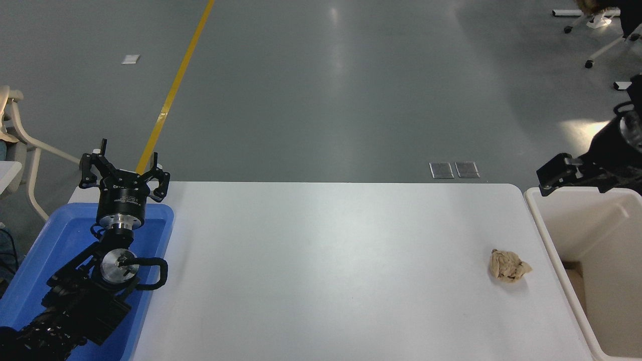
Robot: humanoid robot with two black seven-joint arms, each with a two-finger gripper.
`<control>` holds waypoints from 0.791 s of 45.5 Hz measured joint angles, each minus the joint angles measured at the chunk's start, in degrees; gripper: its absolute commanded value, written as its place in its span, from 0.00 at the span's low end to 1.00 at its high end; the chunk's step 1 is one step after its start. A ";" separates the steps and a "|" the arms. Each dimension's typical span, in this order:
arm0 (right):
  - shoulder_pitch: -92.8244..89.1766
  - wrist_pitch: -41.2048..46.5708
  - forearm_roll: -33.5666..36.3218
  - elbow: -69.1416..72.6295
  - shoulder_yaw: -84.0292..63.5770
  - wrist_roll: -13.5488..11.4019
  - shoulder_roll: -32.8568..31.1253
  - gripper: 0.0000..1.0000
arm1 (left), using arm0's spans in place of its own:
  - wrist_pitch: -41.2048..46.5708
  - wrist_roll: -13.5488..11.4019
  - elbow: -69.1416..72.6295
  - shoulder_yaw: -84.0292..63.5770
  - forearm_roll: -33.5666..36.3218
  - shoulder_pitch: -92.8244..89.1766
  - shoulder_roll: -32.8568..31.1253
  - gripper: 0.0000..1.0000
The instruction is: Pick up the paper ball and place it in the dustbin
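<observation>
So the paper ball [509, 265] is a small lumpy wad of tan-brown crinkled paper, with darker creases and a flap sticking out on its right side. It's sitting loose on the white counter [326, 265], over by the right edge and roughly halfway back, nothing touching it.

The dustbin [541, 225] is a big deep cream-white plastic bin with rounded corners and a thick rim, standing upright just off the counter's right edge. It's cut off by the frame on the right and bottom. The ball sits near the bin's left wall, but outside it.
</observation>
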 measured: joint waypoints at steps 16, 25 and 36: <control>-18.19 -18.68 2.69 -6.15 2.03 -0.02 2.40 1.00 | 0.00 0.01 0.00 0.04 0.01 0.00 0.00 0.99; -27.67 -23.25 5.19 -10.26 7.49 -0.01 4.51 1.00 | 0.00 0.01 -0.01 0.04 0.02 0.00 0.00 0.99; -37.18 -26.63 6.32 -16.61 14.02 -0.04 8.69 1.00 | -0.02 0.01 -0.01 0.05 -0.01 0.00 0.00 0.99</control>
